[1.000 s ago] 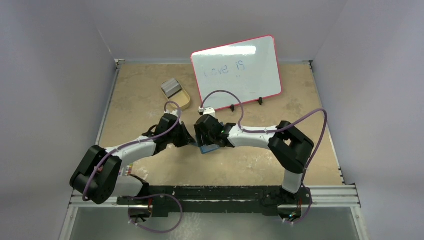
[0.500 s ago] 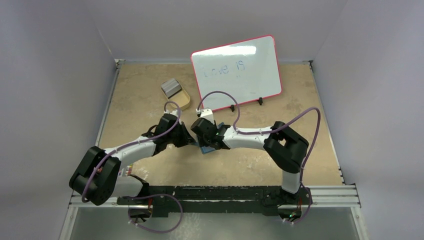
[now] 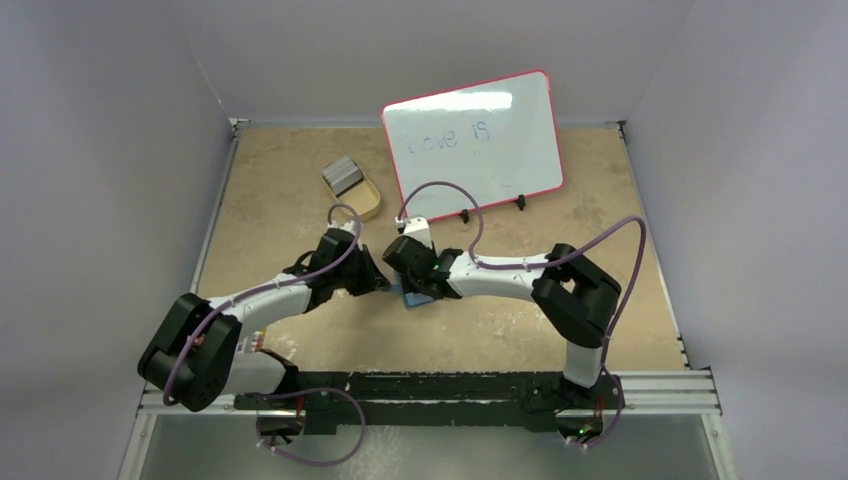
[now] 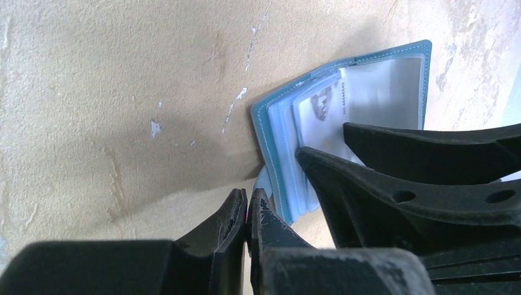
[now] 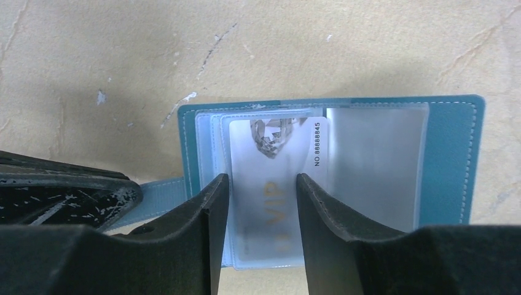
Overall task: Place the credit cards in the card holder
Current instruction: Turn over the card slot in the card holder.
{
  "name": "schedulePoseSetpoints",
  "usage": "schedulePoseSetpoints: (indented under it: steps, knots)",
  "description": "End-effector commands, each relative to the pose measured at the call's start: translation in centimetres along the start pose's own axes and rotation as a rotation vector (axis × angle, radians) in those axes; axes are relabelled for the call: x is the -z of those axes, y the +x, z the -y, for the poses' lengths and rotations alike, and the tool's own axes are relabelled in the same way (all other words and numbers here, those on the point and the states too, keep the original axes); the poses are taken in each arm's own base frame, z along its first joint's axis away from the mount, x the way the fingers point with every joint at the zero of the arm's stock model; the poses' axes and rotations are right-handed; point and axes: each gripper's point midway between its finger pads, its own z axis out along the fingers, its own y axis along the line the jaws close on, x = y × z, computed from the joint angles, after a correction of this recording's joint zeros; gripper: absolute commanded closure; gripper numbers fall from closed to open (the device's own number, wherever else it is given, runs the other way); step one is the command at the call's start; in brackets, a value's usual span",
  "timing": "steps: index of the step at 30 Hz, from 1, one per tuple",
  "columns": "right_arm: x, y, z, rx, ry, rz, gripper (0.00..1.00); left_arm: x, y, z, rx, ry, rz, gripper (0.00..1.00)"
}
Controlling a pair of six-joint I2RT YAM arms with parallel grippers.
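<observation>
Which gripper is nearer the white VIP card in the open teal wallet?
Right. The right gripper sits directly over the white VIP card, jaws open astride it; the left gripper is beside the teal wallet, shut on its snap tab.

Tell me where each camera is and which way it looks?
Top camera: above and behind the arms, looking down at the table; both whole arms show.
Left wrist camera: on the left arm, looking past its own left gripper, shut on the tab of the open wallet.
Right wrist camera: on the right arm, looking down through its own open right gripper onto a card in the wallet.
Shared: both wrist cameras see the wallet and that card.
</observation>
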Motion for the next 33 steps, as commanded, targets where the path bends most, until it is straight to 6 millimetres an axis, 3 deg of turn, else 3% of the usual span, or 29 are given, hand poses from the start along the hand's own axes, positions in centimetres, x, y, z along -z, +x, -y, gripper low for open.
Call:
schedulePoseSetpoints:
  steps: [1,10,26,33]
  knots:
    - [1.5,-1.4,1.4,-0.018,0.059,0.032,0.53,0.4,-0.6,0.6,-0.025,0.022,0.037,1.0]
    - [2.0,-1.7,1.8,-0.023,0.064,0.044,0.45,0.3,-0.6,0.5,-0.024,0.019,0.035,1.0]
    - [3.5,-2.5,3.2,-0.03,0.113,0.065,0.44,0.2,-0.6,0.3,-0.025,0.013,0.035,1.0]
    - [4.9,-1.7,5.0,-0.042,0.154,0.041,0.42,0.1,-0.4,-0.1,-0.029,-0.002,0.03,1.0]
